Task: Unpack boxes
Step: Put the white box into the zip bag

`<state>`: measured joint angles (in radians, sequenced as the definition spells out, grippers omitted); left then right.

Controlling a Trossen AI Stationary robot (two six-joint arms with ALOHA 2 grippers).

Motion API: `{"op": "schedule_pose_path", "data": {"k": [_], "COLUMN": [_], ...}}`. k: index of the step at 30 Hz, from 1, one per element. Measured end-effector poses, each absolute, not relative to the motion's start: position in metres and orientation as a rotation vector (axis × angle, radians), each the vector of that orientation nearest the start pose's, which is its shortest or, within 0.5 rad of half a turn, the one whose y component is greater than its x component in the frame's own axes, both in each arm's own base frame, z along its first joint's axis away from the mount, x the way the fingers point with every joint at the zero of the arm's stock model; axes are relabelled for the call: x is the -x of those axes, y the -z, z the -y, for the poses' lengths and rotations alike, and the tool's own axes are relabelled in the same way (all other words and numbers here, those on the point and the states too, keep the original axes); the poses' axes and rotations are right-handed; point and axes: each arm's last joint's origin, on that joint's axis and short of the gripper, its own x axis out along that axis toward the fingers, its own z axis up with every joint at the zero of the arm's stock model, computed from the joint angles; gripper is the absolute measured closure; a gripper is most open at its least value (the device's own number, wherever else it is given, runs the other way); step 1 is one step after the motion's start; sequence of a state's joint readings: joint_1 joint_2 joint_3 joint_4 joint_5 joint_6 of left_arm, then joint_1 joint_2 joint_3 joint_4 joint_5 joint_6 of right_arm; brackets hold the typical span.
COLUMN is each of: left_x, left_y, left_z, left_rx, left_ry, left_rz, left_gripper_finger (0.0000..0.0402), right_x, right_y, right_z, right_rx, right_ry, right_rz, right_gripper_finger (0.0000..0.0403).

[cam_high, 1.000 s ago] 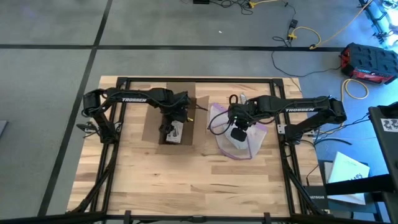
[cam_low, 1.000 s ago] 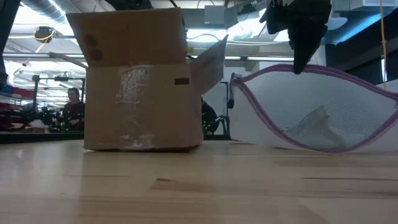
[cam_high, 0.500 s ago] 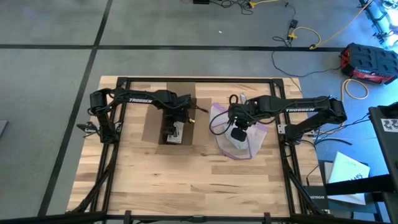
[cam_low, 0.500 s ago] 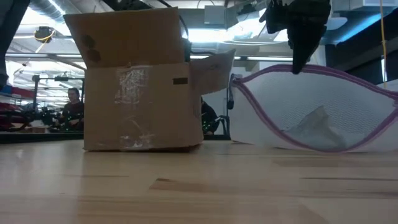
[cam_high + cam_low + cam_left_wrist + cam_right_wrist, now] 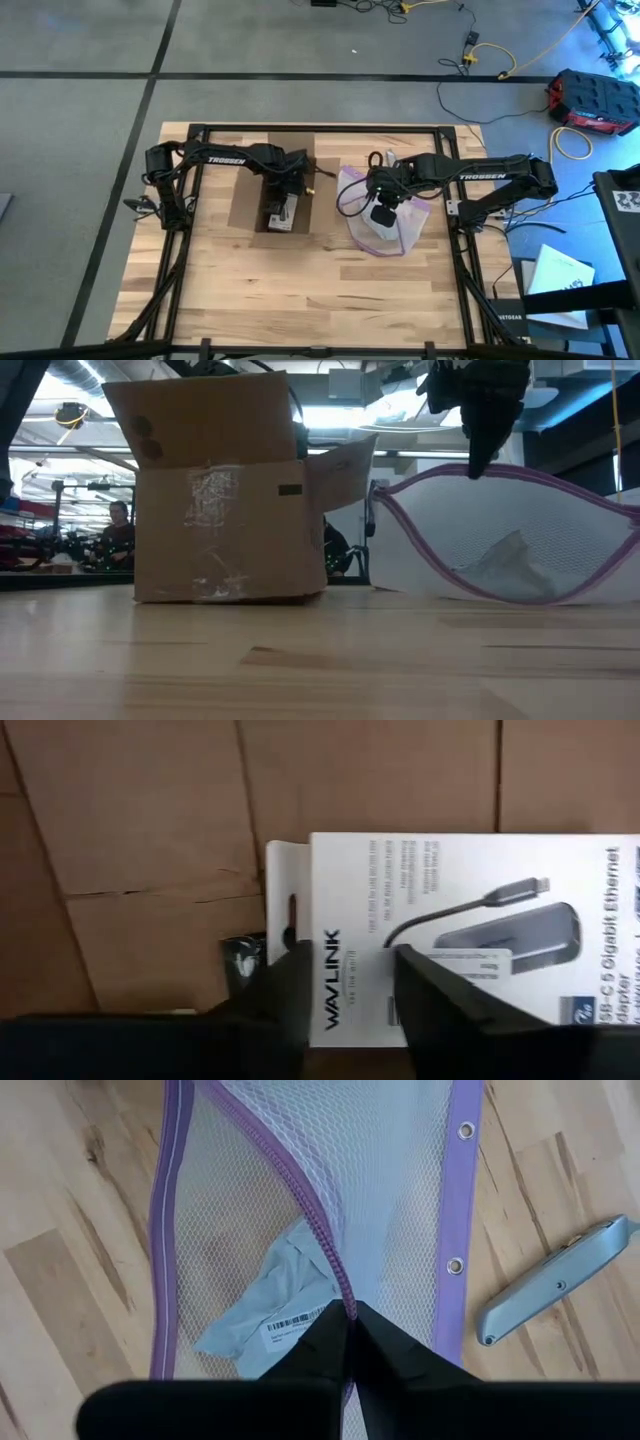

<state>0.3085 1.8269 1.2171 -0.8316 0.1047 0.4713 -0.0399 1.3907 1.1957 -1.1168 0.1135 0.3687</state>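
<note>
Box (image 5: pixel 272 192) sits open on tabletop (image 5: pixel 300 290), left of centre. Left end effector (image 5: pixel 350 982) reaches down inside it, fingers narrowed either side of a white product carton (image 5: pixel 470 910); contact unclear. Right end effector (image 5: pixel 350 1342) pinched together on the mesh bag's purple zip edge (image 5: pixel 325 1245), knife (image 5: pixel 555 1280) just beside

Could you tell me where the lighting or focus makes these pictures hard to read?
Low view: bright ceiling lights behind leave the box backlit, glare on its tape, and the room beyond soft. Left wrist view: the left gripper fingers are dark and blurred, while the white package print is readable. Right wrist view: evenly lit; the right gripper pinches the bag zip edge.
</note>
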Motion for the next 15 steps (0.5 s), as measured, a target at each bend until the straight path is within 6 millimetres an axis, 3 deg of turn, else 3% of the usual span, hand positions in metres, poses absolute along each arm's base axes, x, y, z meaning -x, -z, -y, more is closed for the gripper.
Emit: {"op": "schedule_pose_path", "data": {"k": [6, 15], "left_x": [-0.319, -0.322], "left_y": [-0.172, -0.184], "left_z": [-0.101, -0.097], "left_rx": [-0.091, -0.108], "left_ry": [0.159, 0.119], "left_rz": [-1.405, -1.423], "left_gripper_finger": [0.0391, 0.0401], "right_x": [-0.249, -0.249], "right_y": [-0.281, -0.281], "right_z": [0.013, 0.013], "right_rx": [-0.261, -0.272], "right_ry": [0.375, 0.383], "right_rz": [-1.267, -1.265], "right_gripper_finger": [0.0403, 0.0403]}}
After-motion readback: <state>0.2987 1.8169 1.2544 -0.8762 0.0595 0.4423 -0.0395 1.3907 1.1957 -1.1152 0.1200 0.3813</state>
